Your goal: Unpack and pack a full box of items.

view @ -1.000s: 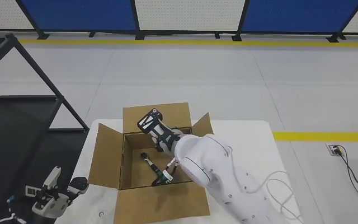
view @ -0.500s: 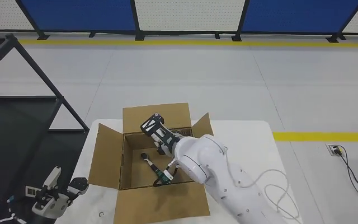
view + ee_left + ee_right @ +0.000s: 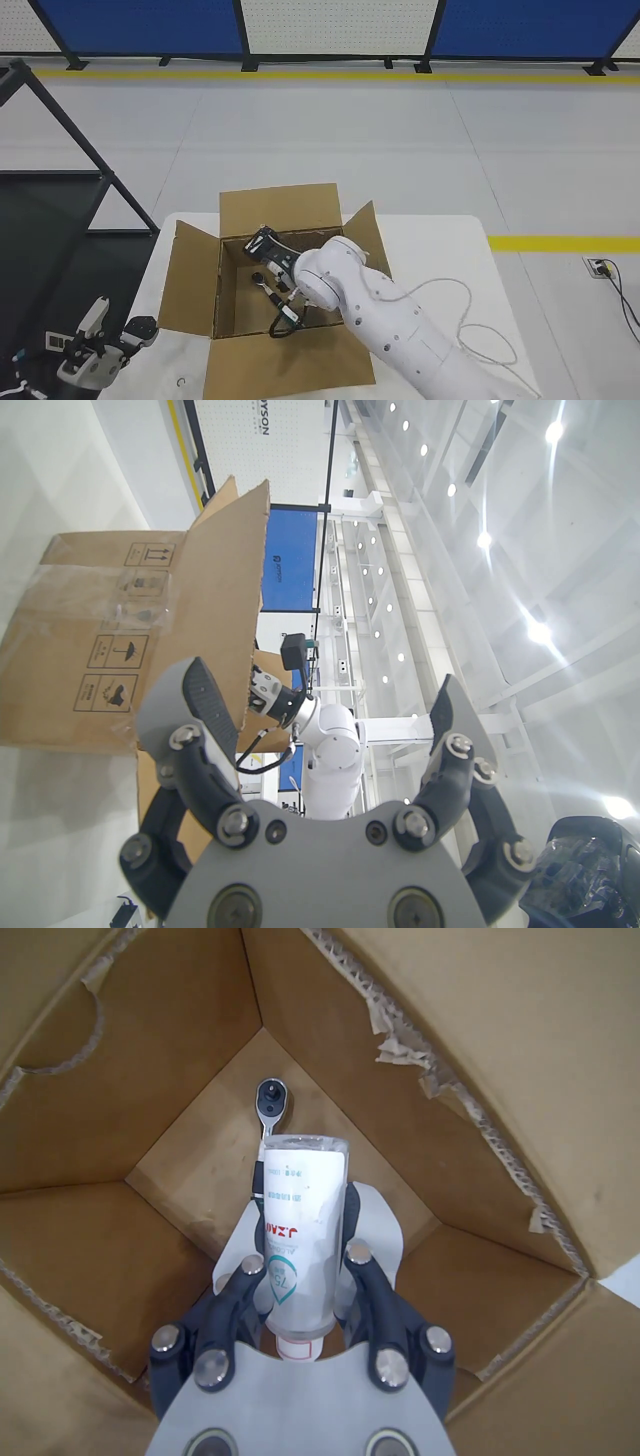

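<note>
Right wrist view: bottle [image 3: 302, 1178] inside box [image 3: 150, 1053].
I see right gripper [image 3: 305, 1218] clenching it above a ratchet [image 3: 271, 1100] on the box floor; left gripper [image 3: 327, 682] spread.

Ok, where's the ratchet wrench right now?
In the right wrist view, the ratchet wrench lies on the floor of the cardboard box, its handle partly hidden behind the clear bottle clamped in the right gripper.
</note>
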